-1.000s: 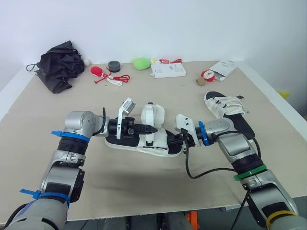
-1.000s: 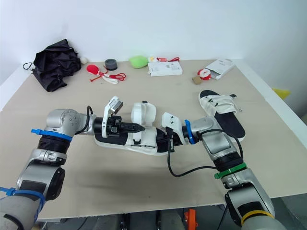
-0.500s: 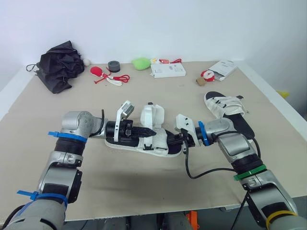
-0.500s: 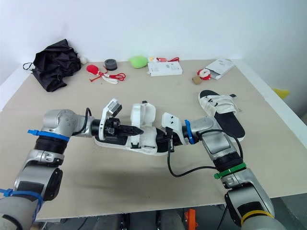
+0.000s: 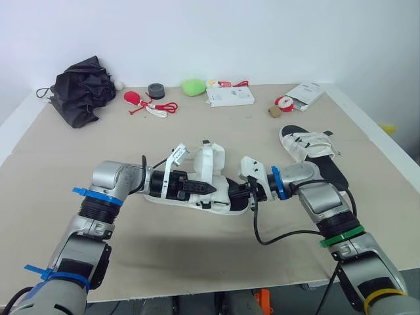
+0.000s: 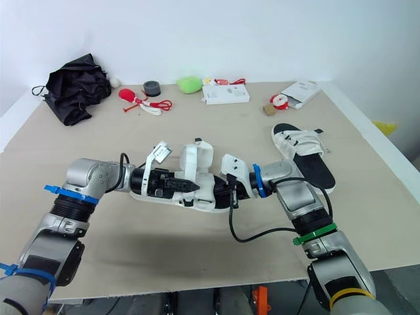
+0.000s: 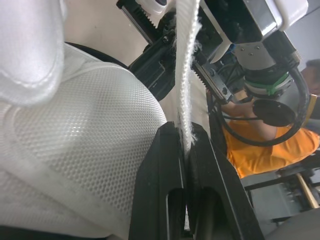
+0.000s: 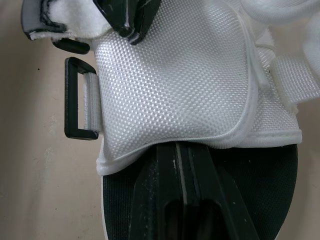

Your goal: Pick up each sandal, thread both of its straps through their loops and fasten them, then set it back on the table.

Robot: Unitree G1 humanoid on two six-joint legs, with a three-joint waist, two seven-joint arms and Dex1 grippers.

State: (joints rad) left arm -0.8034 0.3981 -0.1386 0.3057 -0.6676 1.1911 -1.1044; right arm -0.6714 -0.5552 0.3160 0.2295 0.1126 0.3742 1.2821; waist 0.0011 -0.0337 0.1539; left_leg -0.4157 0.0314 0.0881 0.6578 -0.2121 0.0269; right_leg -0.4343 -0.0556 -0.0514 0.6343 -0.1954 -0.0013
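Observation:
A white sandal with a black sole (image 5: 223,197) lies at mid table between my two grippers. My left gripper (image 5: 209,189) reaches in from the left and is shut on a white strap (image 7: 183,75), which stands on edge between its fingers (image 7: 167,150). The right gripper (image 5: 245,192) comes from the right and is shut on the sandal's end, under the white mesh flap (image 8: 175,80). A black strap loop (image 8: 77,97) hangs off that flap's side. One wide strap (image 5: 211,159) stands upright, unfastened. The second sandal (image 5: 314,155) lies at the right with its straps closed.
Along the table's back edge lie a black folded umbrella (image 5: 82,88), a red toy with cord (image 5: 141,102), a grey tape roll (image 5: 156,89), a green lump (image 5: 193,86), a white box (image 5: 230,96), a small Santa figure (image 5: 283,103) and a booklet (image 5: 306,94).
My left gripper has turned slightly and dropped lower against the sandal, its forearm shifting right. The sandal has stayed where it was. The right arm has stayed put.

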